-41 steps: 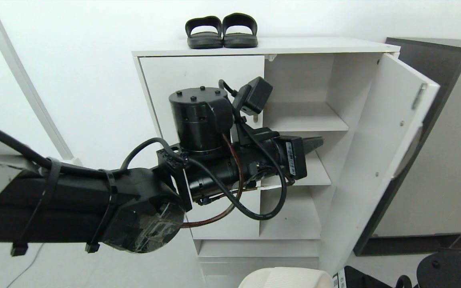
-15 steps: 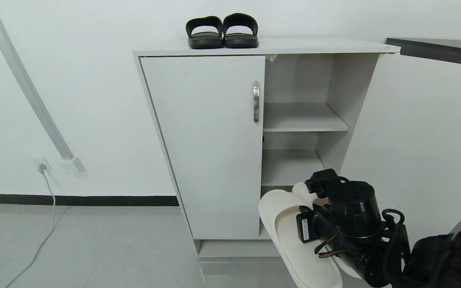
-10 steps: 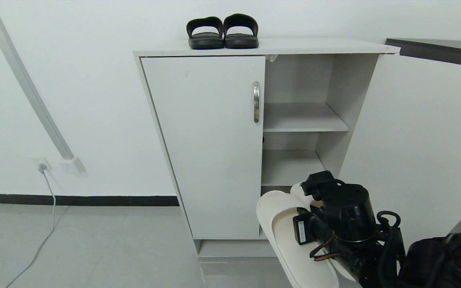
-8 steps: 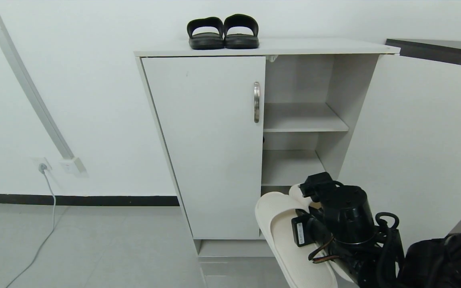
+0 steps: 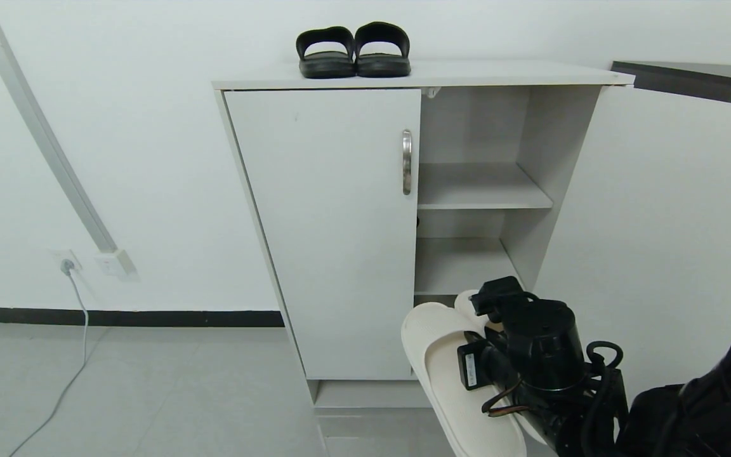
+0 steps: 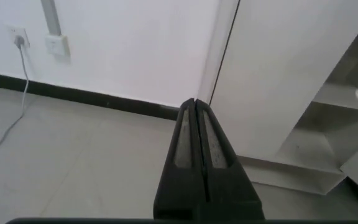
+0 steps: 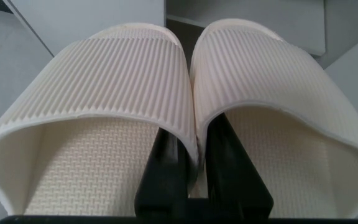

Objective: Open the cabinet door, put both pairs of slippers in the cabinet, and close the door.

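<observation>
Wall socket [image 5: 64, 262] with grey cable [image 5: 85, 324]

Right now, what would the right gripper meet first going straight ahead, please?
Probably the lower shelf of the cabinet: the right gripper, shut on the cream slippers, points at its front edge, toes leading. Depth is unclear; they may pass just beneath.

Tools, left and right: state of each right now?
Left tool: shut, holding nothing.
Right tool: shut on the pair of cream ribbed foam slippers, pinching their inner strap edges together.
</observation>
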